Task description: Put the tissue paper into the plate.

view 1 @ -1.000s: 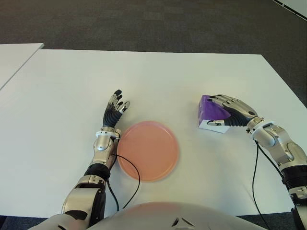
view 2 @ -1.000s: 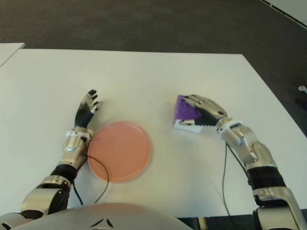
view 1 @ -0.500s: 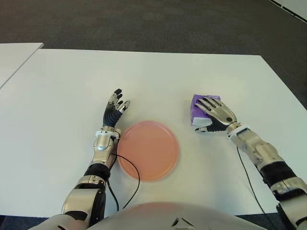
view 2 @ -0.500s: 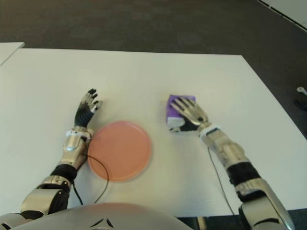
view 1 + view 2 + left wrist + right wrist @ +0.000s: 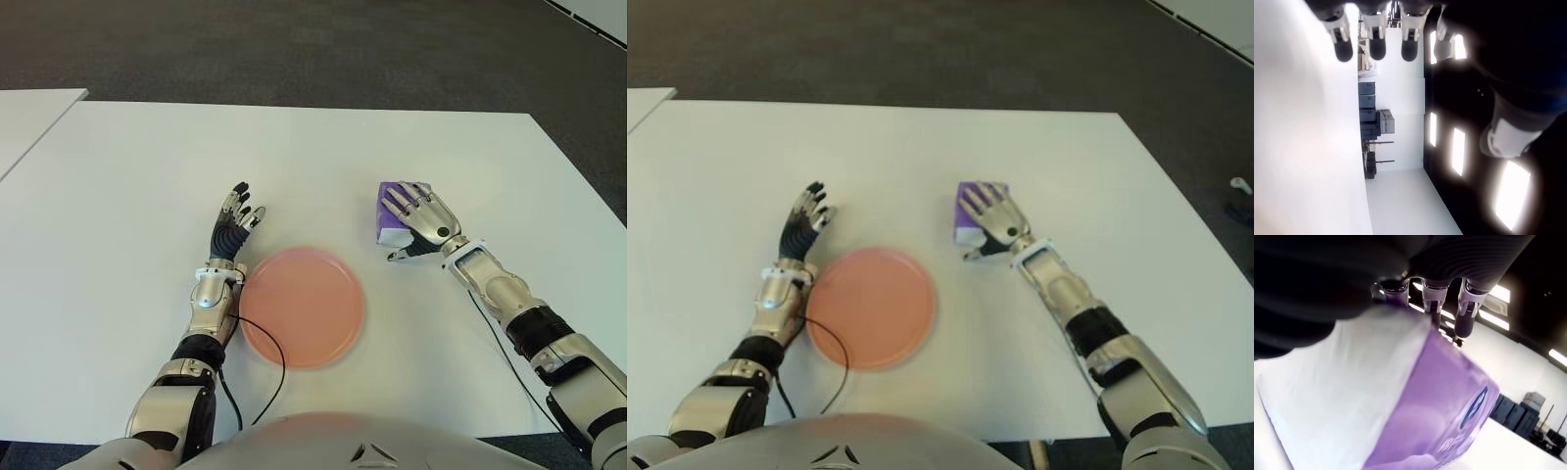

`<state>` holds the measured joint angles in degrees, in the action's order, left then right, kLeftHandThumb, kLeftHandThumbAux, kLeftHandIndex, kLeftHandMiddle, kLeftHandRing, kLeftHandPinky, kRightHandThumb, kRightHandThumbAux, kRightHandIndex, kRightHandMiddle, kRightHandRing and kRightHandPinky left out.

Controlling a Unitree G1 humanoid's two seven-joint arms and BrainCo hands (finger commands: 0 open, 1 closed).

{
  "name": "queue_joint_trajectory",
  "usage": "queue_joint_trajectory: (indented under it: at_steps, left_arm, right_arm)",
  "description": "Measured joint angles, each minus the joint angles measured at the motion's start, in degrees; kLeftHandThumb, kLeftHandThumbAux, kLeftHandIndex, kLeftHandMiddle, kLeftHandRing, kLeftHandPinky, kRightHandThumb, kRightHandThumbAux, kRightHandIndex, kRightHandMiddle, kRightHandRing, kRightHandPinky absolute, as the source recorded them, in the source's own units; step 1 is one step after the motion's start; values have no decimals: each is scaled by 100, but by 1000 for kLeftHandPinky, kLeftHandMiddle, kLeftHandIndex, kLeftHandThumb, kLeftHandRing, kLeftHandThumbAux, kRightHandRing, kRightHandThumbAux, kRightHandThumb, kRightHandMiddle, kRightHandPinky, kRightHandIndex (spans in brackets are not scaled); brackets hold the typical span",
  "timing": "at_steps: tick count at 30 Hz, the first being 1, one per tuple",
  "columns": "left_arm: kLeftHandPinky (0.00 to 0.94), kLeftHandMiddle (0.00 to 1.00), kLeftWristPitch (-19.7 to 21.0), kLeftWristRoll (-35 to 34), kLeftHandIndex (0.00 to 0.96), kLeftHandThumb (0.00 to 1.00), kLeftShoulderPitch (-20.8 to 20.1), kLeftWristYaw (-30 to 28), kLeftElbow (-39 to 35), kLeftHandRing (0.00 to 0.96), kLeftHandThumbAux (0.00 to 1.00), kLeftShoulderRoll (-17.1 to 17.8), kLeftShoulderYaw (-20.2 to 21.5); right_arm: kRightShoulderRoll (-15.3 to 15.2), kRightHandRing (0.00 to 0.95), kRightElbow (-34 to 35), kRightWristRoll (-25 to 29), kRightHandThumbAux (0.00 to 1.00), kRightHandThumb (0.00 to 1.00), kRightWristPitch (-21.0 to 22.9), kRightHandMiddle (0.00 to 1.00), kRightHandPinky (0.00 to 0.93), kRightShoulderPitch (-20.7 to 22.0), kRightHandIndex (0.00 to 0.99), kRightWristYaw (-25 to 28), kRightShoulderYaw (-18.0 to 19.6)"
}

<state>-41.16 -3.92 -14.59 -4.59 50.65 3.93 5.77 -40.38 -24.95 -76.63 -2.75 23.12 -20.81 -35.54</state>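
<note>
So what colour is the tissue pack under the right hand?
The tissue pack is purple with a white face, clearest in the right wrist view.

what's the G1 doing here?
The right hand is spread over a purple and white tissue paper pack, which shows a little to the right of the pink plate on the white table. The plate holds nothing yet, so the pack has yet to be carried across. The left hand is idle, fingers spread, just left of the plate.
</note>
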Motion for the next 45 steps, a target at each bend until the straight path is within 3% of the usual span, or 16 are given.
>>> queue_joint_trajectory:
  at_steps: [10,33,35,37,40,45]
  left_arm:
    - [0,0,1,16,0,0,32,0,-28,0,582,-3,-5]
    - [0,0,25,14,0,0,123,0,-135,0,594,-17,-5]
    - [0,0,25,14,0,0,126,0,-144,0,595,-18,-4]
    - [0,0,26,14,0,0,133,0,-161,0,595,-18,-4]
    - [0,0,33,12,0,0,146,0,-186,0,594,-21,-4]
    - [0,0,67,9,0,0,184,0,-262,0,593,-23,-2]
  right_arm:
    - [82,0,-241,-5,531,110,251,0,0,233,0,-283,-408]
    - [366,0,-775,304,599,177,279,0,0,373,0,-704,-577]
    - [384,47,-814,395,633,225,279,43,72,373,1,-763,-576]
    - [411,216,-885,496,659,348,279,211,242,364,117,-913,-576]
    - [485,499,-1074,627,681,671,279,415,545,333,282,-1309,-575]
    - [753,704,-1645,852,683,816,278,483,774,325,373,-2280,-573]
